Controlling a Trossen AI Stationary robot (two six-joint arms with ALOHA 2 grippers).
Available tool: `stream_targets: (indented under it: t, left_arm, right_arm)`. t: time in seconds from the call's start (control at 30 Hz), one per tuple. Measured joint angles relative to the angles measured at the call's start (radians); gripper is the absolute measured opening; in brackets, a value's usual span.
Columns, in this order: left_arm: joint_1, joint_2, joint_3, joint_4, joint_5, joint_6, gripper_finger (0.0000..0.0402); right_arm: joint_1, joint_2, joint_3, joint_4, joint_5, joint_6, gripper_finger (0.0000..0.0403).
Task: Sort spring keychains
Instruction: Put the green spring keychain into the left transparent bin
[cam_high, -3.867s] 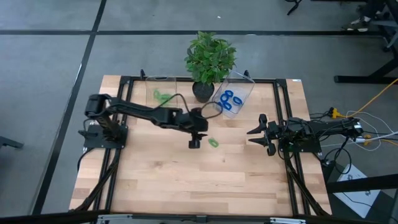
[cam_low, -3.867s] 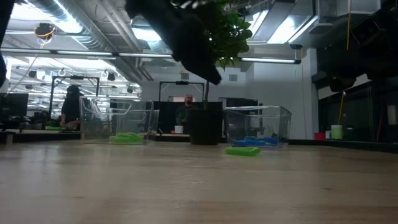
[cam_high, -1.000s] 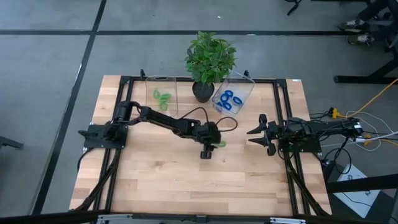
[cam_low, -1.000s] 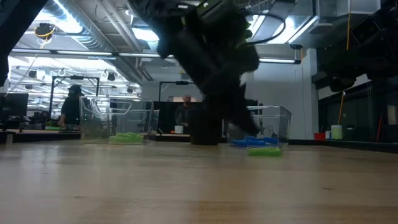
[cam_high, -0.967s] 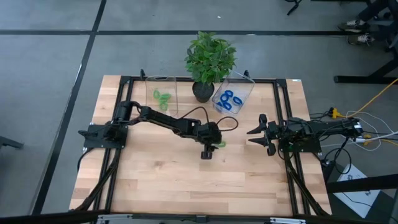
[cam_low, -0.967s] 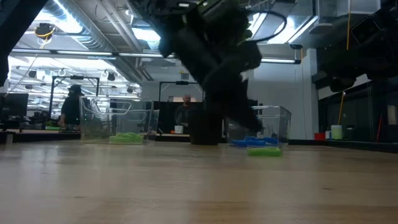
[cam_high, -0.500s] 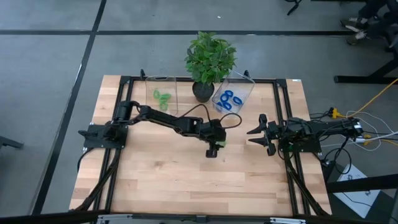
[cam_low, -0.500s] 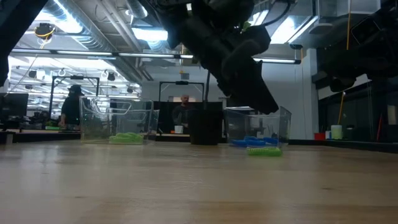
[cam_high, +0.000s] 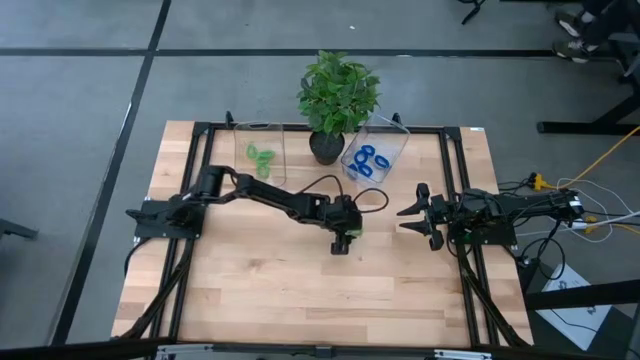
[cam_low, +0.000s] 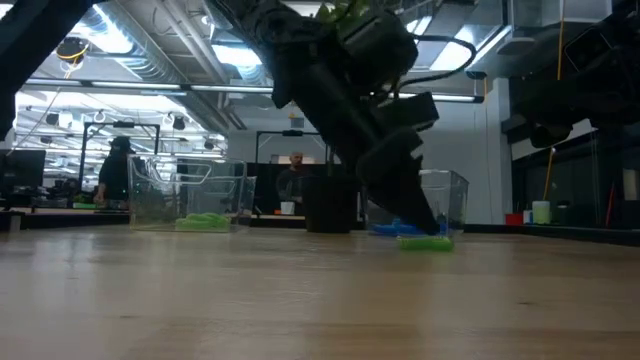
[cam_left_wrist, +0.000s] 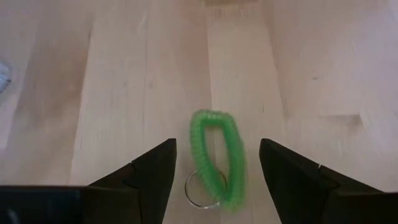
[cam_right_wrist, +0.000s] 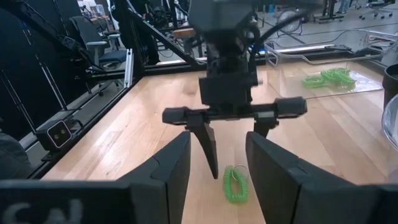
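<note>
One light green spring keychain (cam_left_wrist: 216, 158) lies flat on the wooden table with its metal ring toward my left gripper. My left gripper (cam_left_wrist: 217, 147) is open and low over it, one finger on either side and neither touching it. The right wrist view shows the same: the open left gripper (cam_right_wrist: 236, 152) above the green keychain (cam_right_wrist: 235, 182). In the high view the left gripper (cam_high: 345, 238) is at mid-table. My right gripper (cam_high: 415, 215) waits open near the table's right edge. Green keychains (cam_high: 260, 155) lie in the left clear bin, blue keychains (cam_high: 368, 163) in the right one.
A potted plant (cam_high: 337, 95) stands at the far edge between the two clear bins (cam_high: 385, 145). Black frame rails (cam_high: 455, 180) run along the table's sides. Bare wood (cam_high: 300, 290) stretches toward the near edge. People sit in the room beyond the table (cam_low: 295, 180).
My left gripper has shifted slightly toward the table's right edge. It rose off the table, then came down again with its open fingers on either side of the green keychain. The keychain has shifted a little to the right.
</note>
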Motion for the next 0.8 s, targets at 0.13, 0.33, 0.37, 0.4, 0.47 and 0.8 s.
stream_targets:
  t: [0.13,0.33,0.37,0.4,0.47,0.8]
  left_arm:
    - [0.001,0.024,0.000,-0.003,0.006,-0.001,0.0228]
    - [0.002,0.034,0.003,-0.027,0.017,-0.040,0.0227]
    - [0.002,0.034,0.003,-0.031,0.017,-0.054,0.0226]
    - [0.002,0.034,0.003,-0.034,0.015,-0.063,0.0223]
    - [0.002,0.034,0.004,-0.037,0.014,-0.073,0.0212]
    - [0.002,0.034,0.003,-0.051,0.039,-0.078,0.0102]
  right_arm:
    - [0.000,0.000,0.000,0.000,0.000,0.000,0.0154]
    - [0.000,0.000,0.000,0.001,0.000,0.000,0.0154]
    - [0.000,0.000,0.000,0.001,0.000,0.000,0.0154]
    - [0.000,0.000,0.000,0.000,0.000,0.000,0.0154]
    - [0.000,0.000,0.000,0.000,0.000,0.000,0.0154]
    - [0.000,0.000,0.000,0.000,0.000,0.000,0.0154]
